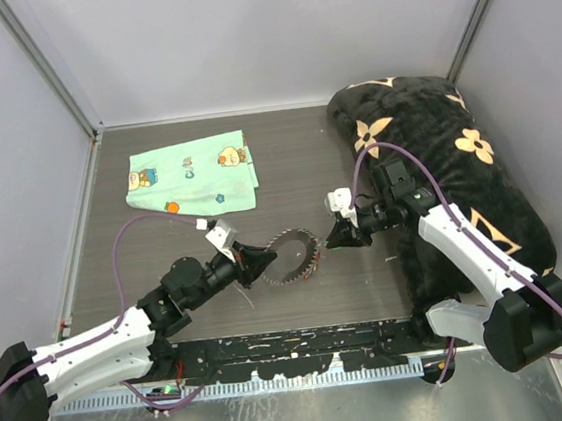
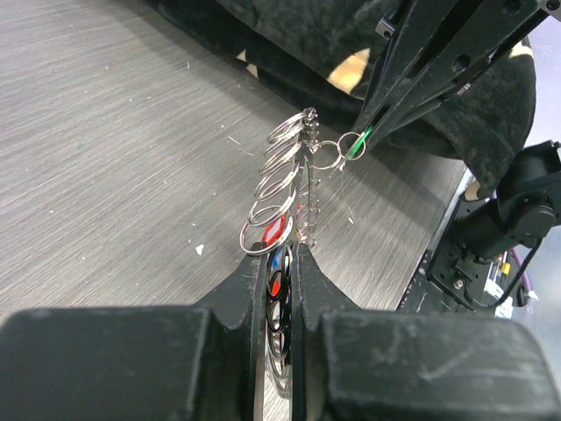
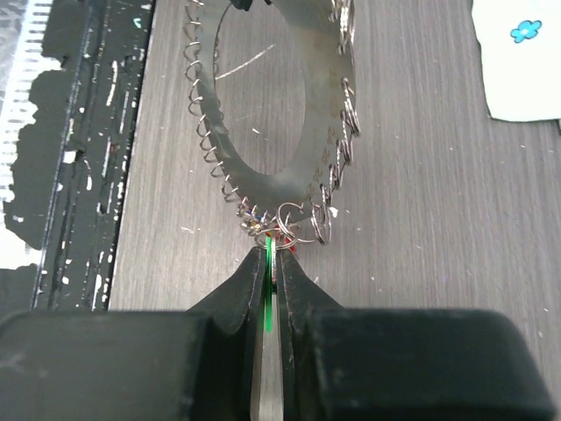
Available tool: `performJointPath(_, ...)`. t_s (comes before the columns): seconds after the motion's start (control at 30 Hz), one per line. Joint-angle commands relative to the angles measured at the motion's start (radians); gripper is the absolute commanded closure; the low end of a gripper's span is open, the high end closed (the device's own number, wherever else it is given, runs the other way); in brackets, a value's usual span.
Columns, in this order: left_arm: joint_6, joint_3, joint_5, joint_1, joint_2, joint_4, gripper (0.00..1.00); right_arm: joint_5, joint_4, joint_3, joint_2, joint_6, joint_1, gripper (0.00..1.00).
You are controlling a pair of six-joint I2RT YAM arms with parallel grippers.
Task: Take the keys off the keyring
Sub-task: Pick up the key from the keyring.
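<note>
The keyring point(image 1: 305, 268) is held tilted well above the table between both grippers, its rim fringed with small silver rings. My left gripper point(image 1: 264, 259) is shut on its left edge. In the left wrist view the keyring point(image 2: 304, 189) is edge-on, with red and blue key heads point(image 2: 274, 231) between my fingers point(image 2: 250, 281). My right gripper point(image 1: 338, 233) is shut on a green-headed key point(image 3: 267, 294) hanging at the keyring's point(image 3: 320, 132) near rim. The green key also shows in the left wrist view point(image 2: 358, 146) in the right fingertips.
A mint-green cartoon-print cloth point(image 1: 192, 178) lies at the back left. A large black cushion with beige flower marks point(image 1: 457, 167) fills the right side, under my right arm. A black perforated strip point(image 1: 305, 347) runs along the near edge.
</note>
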Motion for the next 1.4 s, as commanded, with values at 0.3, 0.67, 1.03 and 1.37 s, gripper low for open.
performJointPath(0.3,-0.075,-0.081,-0.112,0.006,0.174,0.404,0.82,0.139,0.044,0.092,0.007,0.088,0.001,0.99)
performJointPath(0.67,-0.118,-0.116,-0.102,0.006,0.289,0.526,0.49,0.156,0.038,0.1,0.029,0.108,0.001,0.99)
performJointPath(1.03,-0.226,-0.081,-0.028,0.006,-0.061,0.074,0.41,0.143,0.0,0.114,0.036,0.084,0.001,0.99)
performJointPath(1.37,-0.306,0.074,0.032,-0.138,0.136,0.103,0.49,0.125,-0.017,0.117,0.033,0.072,0.001,0.99)
